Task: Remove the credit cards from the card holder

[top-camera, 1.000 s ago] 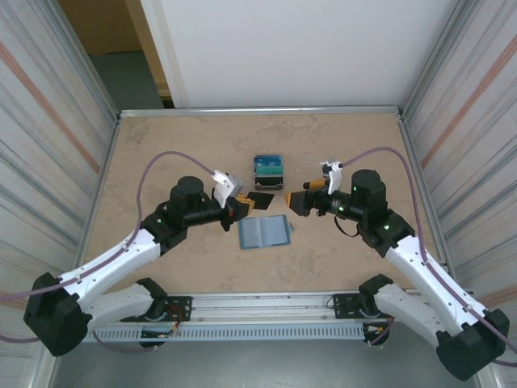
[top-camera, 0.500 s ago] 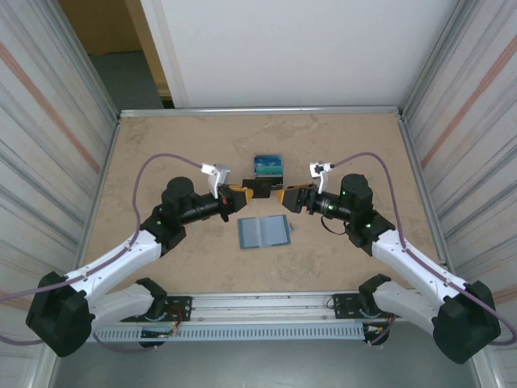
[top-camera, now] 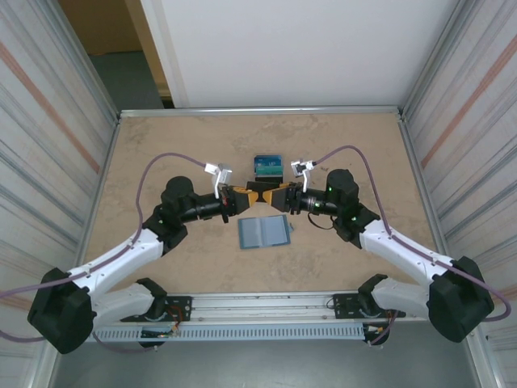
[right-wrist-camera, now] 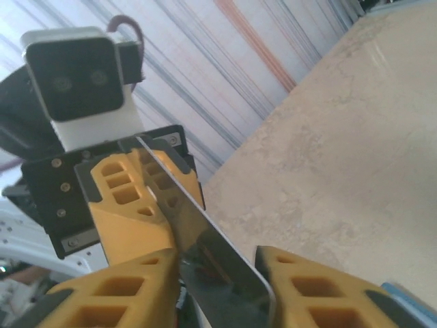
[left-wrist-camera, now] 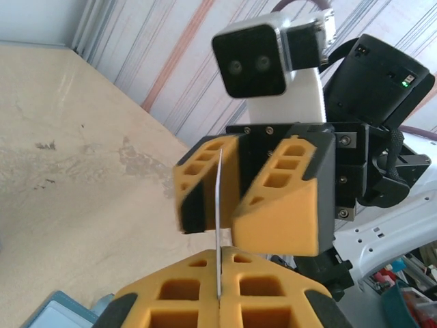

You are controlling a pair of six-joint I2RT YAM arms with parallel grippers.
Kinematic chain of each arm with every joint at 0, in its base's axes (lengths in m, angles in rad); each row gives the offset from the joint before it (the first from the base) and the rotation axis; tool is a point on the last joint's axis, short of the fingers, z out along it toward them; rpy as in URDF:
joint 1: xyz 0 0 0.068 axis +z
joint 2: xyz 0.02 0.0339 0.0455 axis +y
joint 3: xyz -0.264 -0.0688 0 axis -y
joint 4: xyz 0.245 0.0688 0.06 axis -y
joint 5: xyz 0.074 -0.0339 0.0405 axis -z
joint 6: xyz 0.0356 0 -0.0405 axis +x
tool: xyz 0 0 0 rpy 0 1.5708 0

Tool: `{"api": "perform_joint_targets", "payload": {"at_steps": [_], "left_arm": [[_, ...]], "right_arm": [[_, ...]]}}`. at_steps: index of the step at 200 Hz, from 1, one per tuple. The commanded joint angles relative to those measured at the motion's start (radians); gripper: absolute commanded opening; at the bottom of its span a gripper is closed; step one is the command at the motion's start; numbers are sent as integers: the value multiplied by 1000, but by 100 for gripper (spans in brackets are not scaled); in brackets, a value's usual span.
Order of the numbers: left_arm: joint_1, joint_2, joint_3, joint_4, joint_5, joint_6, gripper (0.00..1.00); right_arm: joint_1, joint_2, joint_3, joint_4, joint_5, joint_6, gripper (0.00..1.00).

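Note:
The card holder (top-camera: 263,232) lies open and flat on the table, just in front of both grippers. My left gripper (top-camera: 247,196) is shut on a credit card (top-camera: 260,196) and holds it in the air above the holder's far edge. In the left wrist view the card (left-wrist-camera: 219,205) stands edge-on, pinched in my left gripper (left-wrist-camera: 220,254). My right gripper (top-camera: 273,196) faces it from the right. Its fingers straddle the card's free end (right-wrist-camera: 222,270) with a small gap left on one side, so the right gripper (right-wrist-camera: 218,258) is open but narrow.
A small dark-based stand with a blue-teal top (top-camera: 267,167) sits just behind the two grippers. Corrugated walls (top-camera: 56,162) close in the table on the left and right. Bare tabletop (top-camera: 178,145) stretches to either side of the stand.
The right arm has swung left to meet the left gripper, and its jaws have narrowed around the card's free end. The left gripper has lifted slightly, still holding the card.

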Motion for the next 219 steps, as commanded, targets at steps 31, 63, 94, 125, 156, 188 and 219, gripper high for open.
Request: {"api": "perform_joint_targets", "payload": {"at_steps": [31, 63, 94, 125, 156, 188, 219], "left_arm": [[6, -1, 29, -44, 40, 38, 19], [26, -31, 85, -189, 17, 152, 57], [52, -64, 202, -449, -38, 352, 78], [52, -42, 355, -718, -44, 573, 79], [53, 51, 531, -929, 6, 735, 79], [49, 153, 669, -1089, 45, 869, 75], [36, 227, 738, -1179, 88, 973, 73]], "right_arm": [[20, -42, 65, -95, 19, -109, 0], [28, -85, 82, -231, 64, -173, 0], [27, -123, 94, -353, 108, -228, 0], [28, -157, 124, -463, 118, -294, 0], [28, -157, 140, -520, 100, -352, 0], [28, -142, 170, -570, 73, -397, 0], [29, -135, 187, -590, 53, -417, 0]]}}
